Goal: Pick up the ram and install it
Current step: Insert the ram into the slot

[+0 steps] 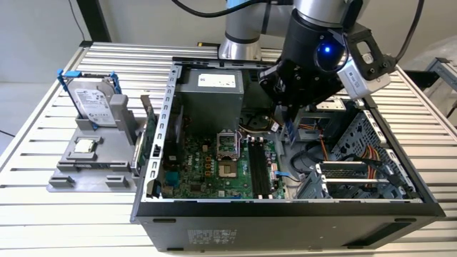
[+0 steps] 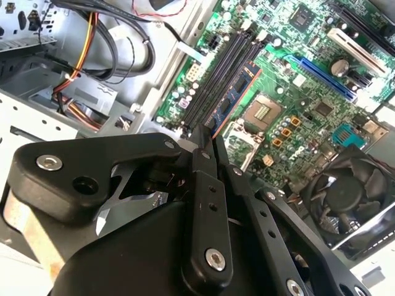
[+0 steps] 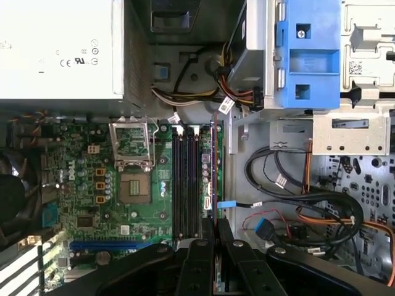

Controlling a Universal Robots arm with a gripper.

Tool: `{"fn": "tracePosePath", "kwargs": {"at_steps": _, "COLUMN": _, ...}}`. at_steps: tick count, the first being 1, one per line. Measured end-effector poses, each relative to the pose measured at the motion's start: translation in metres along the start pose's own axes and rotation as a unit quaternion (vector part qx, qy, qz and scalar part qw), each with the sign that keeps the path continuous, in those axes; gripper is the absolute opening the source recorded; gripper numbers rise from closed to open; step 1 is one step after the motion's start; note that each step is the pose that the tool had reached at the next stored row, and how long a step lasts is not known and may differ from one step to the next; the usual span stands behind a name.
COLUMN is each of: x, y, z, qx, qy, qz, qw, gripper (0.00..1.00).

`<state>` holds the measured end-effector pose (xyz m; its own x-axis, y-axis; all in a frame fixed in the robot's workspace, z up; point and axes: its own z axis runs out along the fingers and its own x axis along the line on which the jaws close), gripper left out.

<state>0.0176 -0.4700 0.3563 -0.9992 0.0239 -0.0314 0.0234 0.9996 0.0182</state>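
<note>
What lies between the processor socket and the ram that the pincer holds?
Black memory slots lie there, running side by side between the socket and the ram, as seen in the first wrist view.

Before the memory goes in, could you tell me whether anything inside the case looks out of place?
Nothing looks damaged or spilled. The silver metal processor socket lid on the green motherboard stands flipped open, and its socket looks empty.
</note>
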Motion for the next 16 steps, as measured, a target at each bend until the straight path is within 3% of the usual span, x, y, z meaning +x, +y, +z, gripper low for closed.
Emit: {"fn": "tracePosePath", "kwargs": {"at_steps": 16, "x": 0.0001, "y": -0.0001, "z": 0.0057, "qx": -0.0002, "qy": 0.0, "qz": 0.0, "qw": 1.0, "gripper": 0.0}}
